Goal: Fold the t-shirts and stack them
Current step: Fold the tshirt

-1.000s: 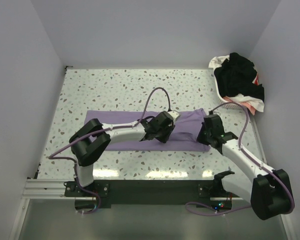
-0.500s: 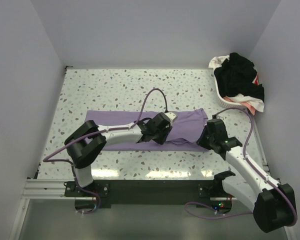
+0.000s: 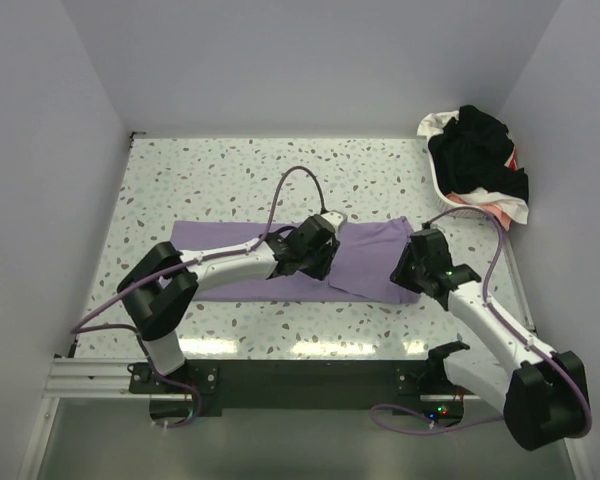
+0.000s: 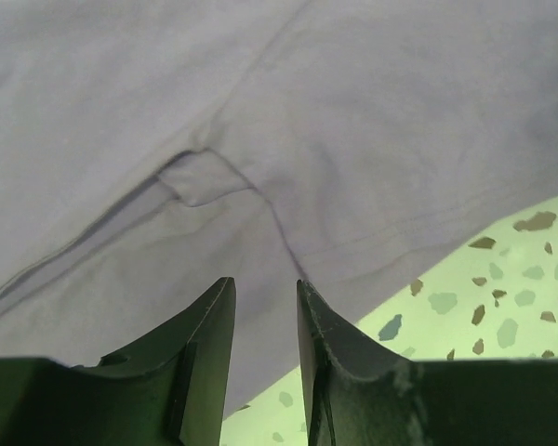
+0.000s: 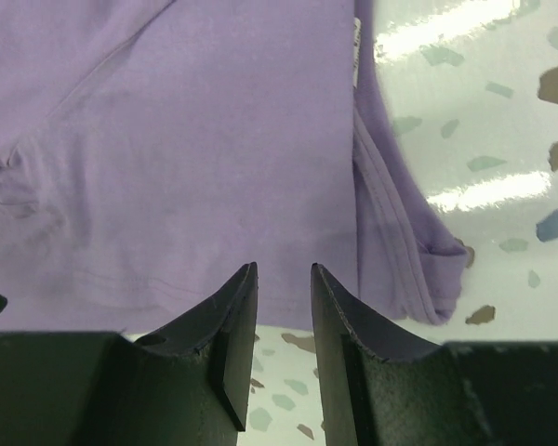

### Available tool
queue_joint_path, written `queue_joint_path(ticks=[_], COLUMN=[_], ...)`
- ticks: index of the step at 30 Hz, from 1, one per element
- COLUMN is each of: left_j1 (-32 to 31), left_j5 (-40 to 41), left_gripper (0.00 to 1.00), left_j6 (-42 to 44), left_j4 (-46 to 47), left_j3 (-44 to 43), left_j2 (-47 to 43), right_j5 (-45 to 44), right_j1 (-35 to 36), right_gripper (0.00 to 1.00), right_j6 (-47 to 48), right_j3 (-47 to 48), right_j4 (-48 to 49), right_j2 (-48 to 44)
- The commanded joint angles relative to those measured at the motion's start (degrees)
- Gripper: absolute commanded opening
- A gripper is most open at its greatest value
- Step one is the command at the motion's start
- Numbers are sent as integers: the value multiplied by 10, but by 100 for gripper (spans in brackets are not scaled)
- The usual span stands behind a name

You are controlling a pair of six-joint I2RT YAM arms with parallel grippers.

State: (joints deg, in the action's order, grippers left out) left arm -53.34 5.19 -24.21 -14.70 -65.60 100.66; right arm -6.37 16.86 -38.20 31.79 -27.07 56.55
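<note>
The lilac-purple t-shirt (image 3: 375,255) lies flat as a long folded strip across the middle of the table. My left gripper (image 3: 320,262) is low over the strip's middle near its near edge. In the left wrist view the left gripper (image 4: 265,283) is open and empty over the cloth (image 4: 353,139). My right gripper (image 3: 408,268) is at the strip's right end. In the right wrist view the right gripper (image 5: 284,268) is open and empty above the shirt's near hem (image 5: 214,139). A black t-shirt (image 3: 480,150) lies heaped with white and pink-red ones in the back right corner.
The white plastic basket (image 3: 443,195) under the heap stands against the right wall. White walls close in the left, back and right sides. Speckled tabletop (image 3: 230,170) shows behind the shirt and in front of it (image 3: 280,320).
My left gripper has shifted slightly left and back over the shirt. My right gripper drew towards the near edge, then came back over the shirt's right end. The cloth's right near corner has resettled.
</note>
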Motion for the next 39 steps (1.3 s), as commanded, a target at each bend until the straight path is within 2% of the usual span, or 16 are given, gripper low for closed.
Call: queue_joint_path(ticks=[1, 5, 10, 19, 25, 33, 39], left_j1=[44, 87, 109, 141, 140, 130, 69], left_j5=[4, -24, -11, -8, -19, -14, 3], left_gripper=[38, 38, 38, 38, 36, 35, 35], left_j6=[-46, -68, -80, -89, -110, -144, -191], left_j4=[-24, 5, 4, -2, 22, 58, 79], left_j3=[0, 54, 79, 108, 147, 207, 198], left_j2=[-36, -63, -78, -76, -70, -88, -68], right_j5=[14, -12, -32, -13, -6, 8, -5], right_j1=[0, -1, -2, -1, -1, -2, -1], right_gripper=[34, 34, 34, 34, 33, 33, 34], right_j6=[-11, -20, -22, -43, -34, -7, 47], right_j3=[33, 56, 106, 71, 114, 248, 439], right_j4=[73, 102, 122, 161, 163, 132, 35], right_j2=[54, 124, 209, 260, 324, 473, 596])
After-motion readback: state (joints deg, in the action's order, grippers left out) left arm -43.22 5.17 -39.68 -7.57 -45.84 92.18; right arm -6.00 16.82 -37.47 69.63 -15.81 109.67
